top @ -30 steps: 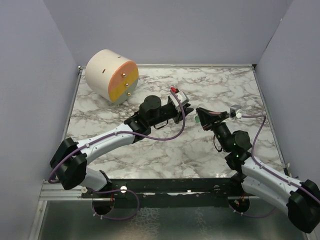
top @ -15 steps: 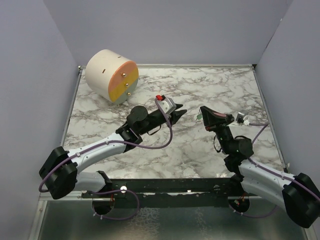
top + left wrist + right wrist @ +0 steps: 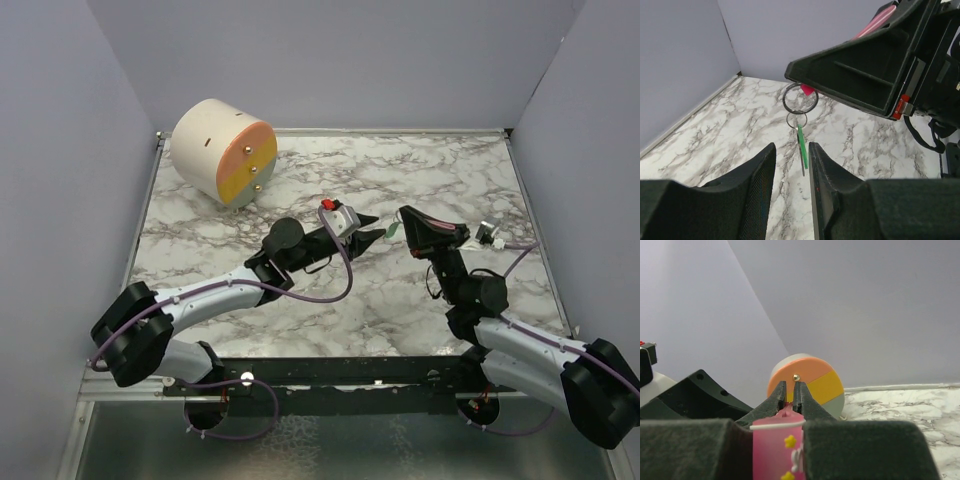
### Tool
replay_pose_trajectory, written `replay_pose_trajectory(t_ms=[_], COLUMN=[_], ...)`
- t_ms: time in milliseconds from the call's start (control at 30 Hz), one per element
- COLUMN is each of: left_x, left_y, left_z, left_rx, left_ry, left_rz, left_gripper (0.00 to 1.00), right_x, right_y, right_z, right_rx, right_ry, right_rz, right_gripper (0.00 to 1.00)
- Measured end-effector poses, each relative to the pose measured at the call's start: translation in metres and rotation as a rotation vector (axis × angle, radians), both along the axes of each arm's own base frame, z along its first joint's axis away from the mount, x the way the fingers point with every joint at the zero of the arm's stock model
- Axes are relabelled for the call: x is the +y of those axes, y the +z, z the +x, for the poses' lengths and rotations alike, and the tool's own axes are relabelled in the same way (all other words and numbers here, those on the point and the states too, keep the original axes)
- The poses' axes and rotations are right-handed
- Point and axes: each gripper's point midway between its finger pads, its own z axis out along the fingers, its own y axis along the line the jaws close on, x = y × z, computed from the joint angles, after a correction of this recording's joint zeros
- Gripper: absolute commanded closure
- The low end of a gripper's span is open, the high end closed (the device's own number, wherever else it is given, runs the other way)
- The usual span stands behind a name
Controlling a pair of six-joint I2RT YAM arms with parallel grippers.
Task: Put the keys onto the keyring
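Observation:
The keyring hangs from my right gripper (image 3: 790, 77): a thin metal ring (image 3: 800, 97) with a smaller ring (image 3: 796, 119) below it. The bright green key (image 3: 802, 145) dangles from the smaller ring above the marble table. My right gripper (image 3: 790, 385) is shut on the keyring's pink strip (image 3: 777, 452). My left gripper (image 3: 791, 146) is open with a narrow gap. The key's lower end sits in line with that gap, close to the right finger (image 3: 815, 155), and I see no grip on it. In the top view the green key (image 3: 393, 231) hangs between the left gripper (image 3: 375, 228) and the right gripper (image 3: 403, 216).
A cream cylinder with an orange, yellow and grey face (image 3: 222, 150) lies at the back left of the marble table (image 3: 330, 300); it also shows in the right wrist view (image 3: 815, 380). Grey walls (image 3: 60, 200) enclose the table on three sides.
My left gripper has moved only a little and is close to the hanging key. The right gripper has shifted slightly and still holds the pink strip.

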Motion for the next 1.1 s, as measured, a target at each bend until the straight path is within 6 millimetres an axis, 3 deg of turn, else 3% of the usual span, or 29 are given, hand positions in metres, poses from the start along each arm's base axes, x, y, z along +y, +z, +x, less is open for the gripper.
replay_pose_trajectory(t_ms=[433,667,767,900,1100], left_x=[-0.022,-0.028,-0.032,-0.035,-0.035], left_y=[-0.021,-0.027,-0.025,-0.018,-0.012], left_z=[-0.008,-0.003,0.0,0.001,0.0], left_rx=[-0.014,-0.022,-0.028,-0.042,-0.054], left_ry=[-0.068,-0.071,-0.07,-0.07,-0.077], left_rz=[0.018,0.013,0.006,-0.014,-0.032], left_gripper=[0.6,0.63,0.73,1.0,1.0], right_x=[0.006,0.006,0.007,0.009,0.012], right_y=[0.01,0.014,0.014,0.012,0.007], right_z=[-0.005,-0.007,-0.006,-0.004,0.0], right_rx=[-0.028,-0.039,-0.042,-0.036,-0.025], right_ry=[0.043,0.053,0.06,0.068,0.076], right_rz=[0.006,0.023,0.036,0.045,0.053], right_gripper=[0.99,0.99,0.99,0.99,0.99])
